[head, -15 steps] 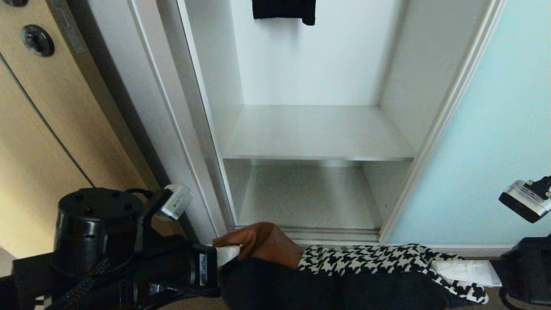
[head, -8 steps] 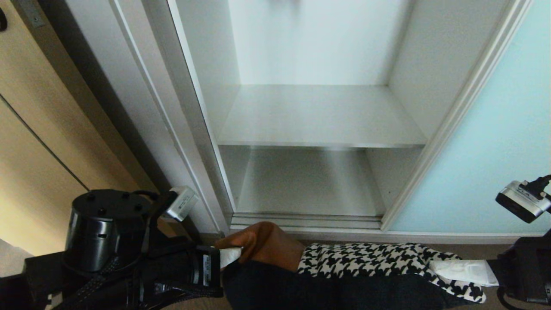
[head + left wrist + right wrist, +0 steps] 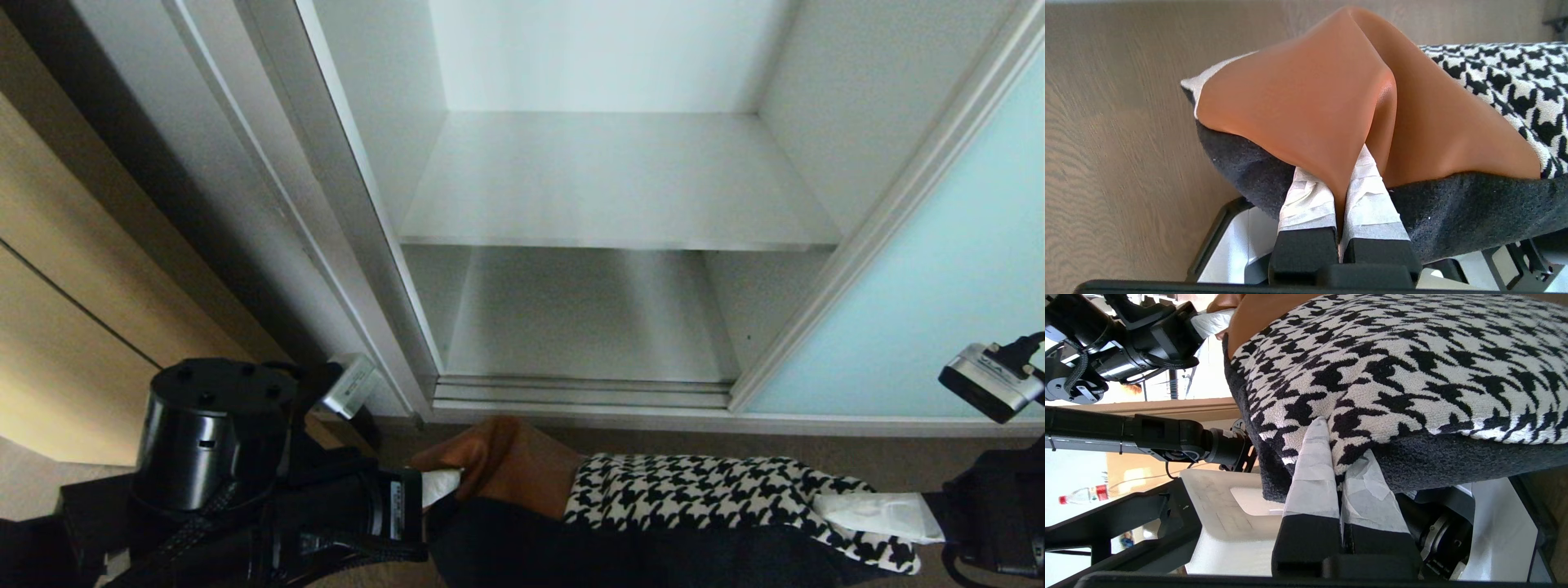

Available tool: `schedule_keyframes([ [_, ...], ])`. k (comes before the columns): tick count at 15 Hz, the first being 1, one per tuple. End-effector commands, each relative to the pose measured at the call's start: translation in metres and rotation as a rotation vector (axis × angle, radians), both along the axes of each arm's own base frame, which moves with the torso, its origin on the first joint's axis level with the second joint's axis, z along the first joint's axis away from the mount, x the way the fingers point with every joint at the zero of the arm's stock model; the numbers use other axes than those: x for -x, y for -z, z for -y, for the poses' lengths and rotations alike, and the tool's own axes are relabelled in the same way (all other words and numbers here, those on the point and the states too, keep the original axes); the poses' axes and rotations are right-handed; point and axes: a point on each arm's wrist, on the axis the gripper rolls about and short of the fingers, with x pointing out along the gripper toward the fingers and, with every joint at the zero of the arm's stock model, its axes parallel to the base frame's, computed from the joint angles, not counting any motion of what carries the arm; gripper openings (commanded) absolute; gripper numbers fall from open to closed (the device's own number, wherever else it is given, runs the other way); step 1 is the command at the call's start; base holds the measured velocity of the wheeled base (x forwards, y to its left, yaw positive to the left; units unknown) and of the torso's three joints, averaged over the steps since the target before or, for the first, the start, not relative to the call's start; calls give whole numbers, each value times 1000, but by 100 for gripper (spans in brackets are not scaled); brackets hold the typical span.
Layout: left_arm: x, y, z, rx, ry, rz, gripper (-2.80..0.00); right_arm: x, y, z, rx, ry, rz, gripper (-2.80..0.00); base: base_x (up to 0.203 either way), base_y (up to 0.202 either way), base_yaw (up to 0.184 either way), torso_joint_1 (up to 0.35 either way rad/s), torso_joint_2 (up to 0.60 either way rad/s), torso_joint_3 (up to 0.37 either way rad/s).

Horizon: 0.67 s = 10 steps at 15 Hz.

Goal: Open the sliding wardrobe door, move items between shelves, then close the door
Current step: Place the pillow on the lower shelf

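Observation:
The cushion [image 3: 694, 498] hangs level between my two grippers, low in front of the open wardrobe, in the head view. My left gripper [image 3: 441, 483] is shut on its tan leather end [image 3: 1310, 94], pinching a fold between the taped fingertips [image 3: 1306, 192]. My right gripper [image 3: 873, 516] is shut on the houndstooth end [image 3: 1412, 367], its fingertips [image 3: 1312, 465] pressed into the fabric. The pale aqua sliding wardrobe door [image 3: 922, 310] stands slid aside at the right. Two bare white shelves show inside, an upper one [image 3: 612, 180] and a lower one [image 3: 588, 318].
A light-brown wooden door [image 3: 73, 310] stands to the left of the wardrobe's white frame [image 3: 326, 229]. The silvery floor track [image 3: 580, 392] runs just beyond the cushion. Wood-grain floor [image 3: 1106, 122] lies below, and the left arm [image 3: 1126, 330] shows in the right wrist view.
The whole head view has shifted: the wardrobe slides up the picture and the black garment leaves its top edge, so the camera moved. Both grippers keep their hold on the cushion.

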Motion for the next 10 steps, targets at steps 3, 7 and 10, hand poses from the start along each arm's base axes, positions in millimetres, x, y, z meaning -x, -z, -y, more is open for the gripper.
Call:
schedule_keyframes([
  [3, -3, 7, 2, -14, 1, -23, -280, -1, 1, 0, -3, -5, -7, -280, 0, 0, 0, 4, 7, -196],
  [7, -3, 8, 2, -14, 3, -24, -280, -3, 3, -1, -3, -3, -2, -280, 0, 0, 0, 4, 2, -193],
  [10, -4, 9, 3, -17, 2, -26, -280, -3, 4, -1, -4, -5, -1, -280, 0, 0, 0, 4, 7, -193],
])
